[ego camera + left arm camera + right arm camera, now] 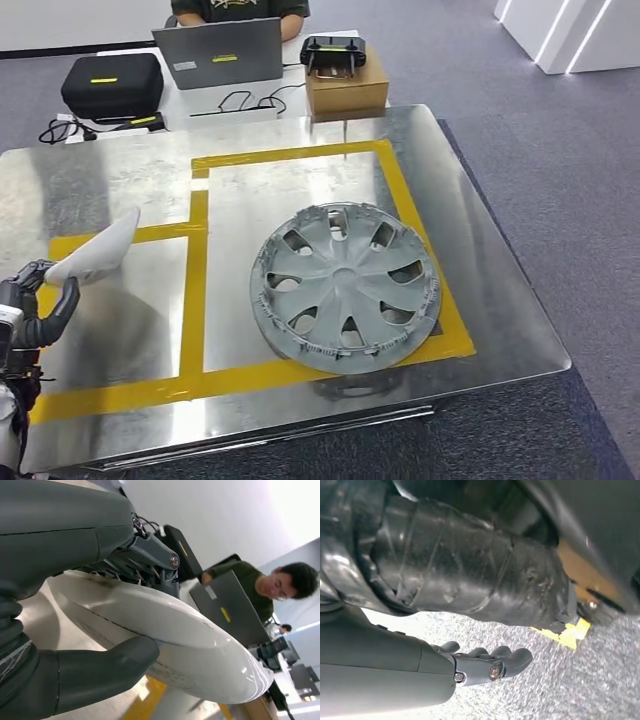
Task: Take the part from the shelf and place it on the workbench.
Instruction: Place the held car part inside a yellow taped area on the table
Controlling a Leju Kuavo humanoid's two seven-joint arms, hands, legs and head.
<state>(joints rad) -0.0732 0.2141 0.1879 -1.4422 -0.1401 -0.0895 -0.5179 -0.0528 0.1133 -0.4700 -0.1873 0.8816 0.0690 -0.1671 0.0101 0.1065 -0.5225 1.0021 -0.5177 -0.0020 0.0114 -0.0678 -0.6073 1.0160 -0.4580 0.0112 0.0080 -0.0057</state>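
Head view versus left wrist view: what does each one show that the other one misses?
The head view alone shows the grey wheel cover lying flat inside the yellow tape lines on the metal workbench, plus a black case. The left wrist view alone shows the thumb pressed under the white part. Both show the left hand holding that white part, and a person behind a grey laptop.

The head view looks forward and down across the tabletop [483, 260] from its near edge. The left wrist view sits close behind the left hand [75, 630], sharing the laptop [219, 52] beyond the far edge. The right wrist view faces the floor [584, 680].
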